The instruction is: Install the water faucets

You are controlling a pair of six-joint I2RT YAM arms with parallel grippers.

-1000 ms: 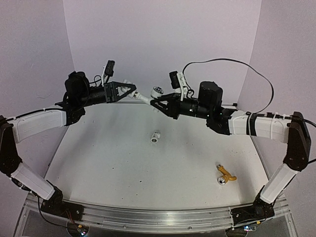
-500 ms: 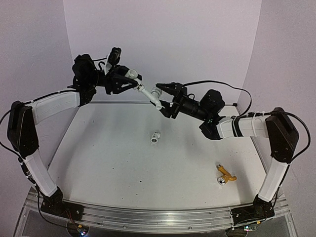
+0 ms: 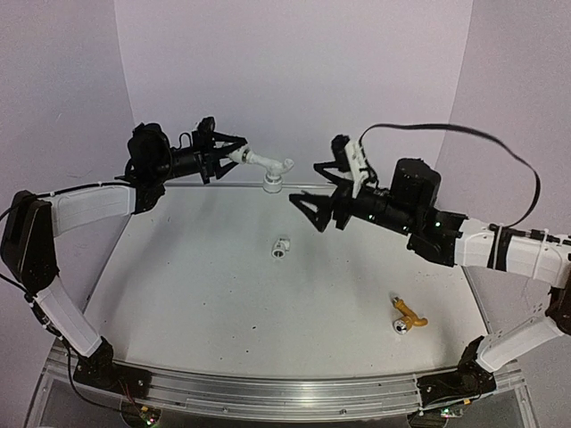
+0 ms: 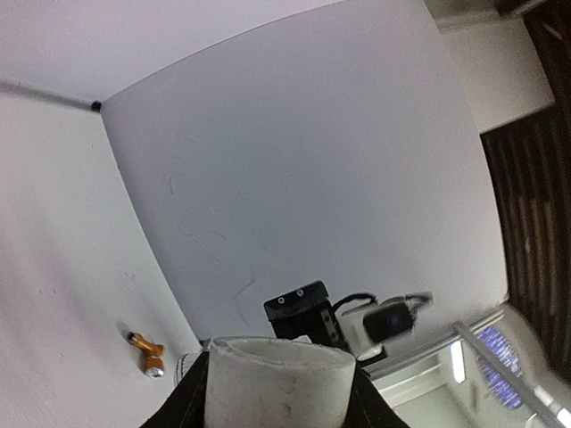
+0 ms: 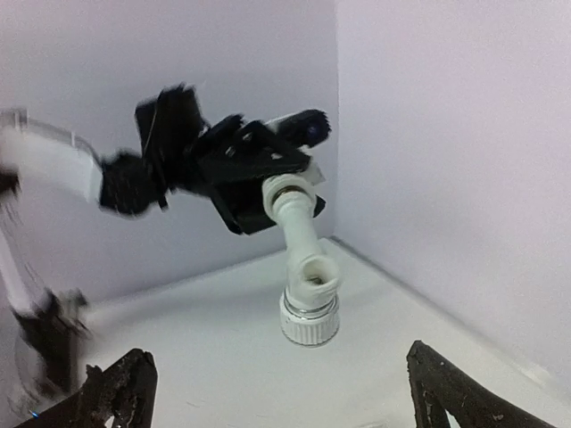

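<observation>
**White faucet** (image 3: 260,161): aloft over the far edge of the counter (image 3: 178,285), near the back wall. Clamped by its upper end in the left gripper (image 3: 234,156), jaws narrow around the stem. Long axis slanting down and away from that gripper. Side spout facing the right wrist camera. Silvery ring and ribbed white collar at the low end, well above the counter; not touching it.

**Right gripper** (image 3: 307,187): spread wide, holding nothing, level with the white faucet and just to its right, pointing at it. Clear air between the fingertips and the faucet.

**Yellow faucet** (image 3: 408,316): lying flat on the counter, near-right area, well apart from both grippers. Long axis on a diagonal, silvery end toward the near edge. Also seen small in the left wrist view. Nearer the right arm, and likely that arm's to fetch, being the free one.

**White fitting** (image 3: 281,245): stubby piece, alone at mid-counter between the two arms. Probable mate for the yellow faucet.

**Obstructions**: none seen around the yellow faucet. Approach from above open, though the right arm's own forearm hangs over that side of the counter
</observation>
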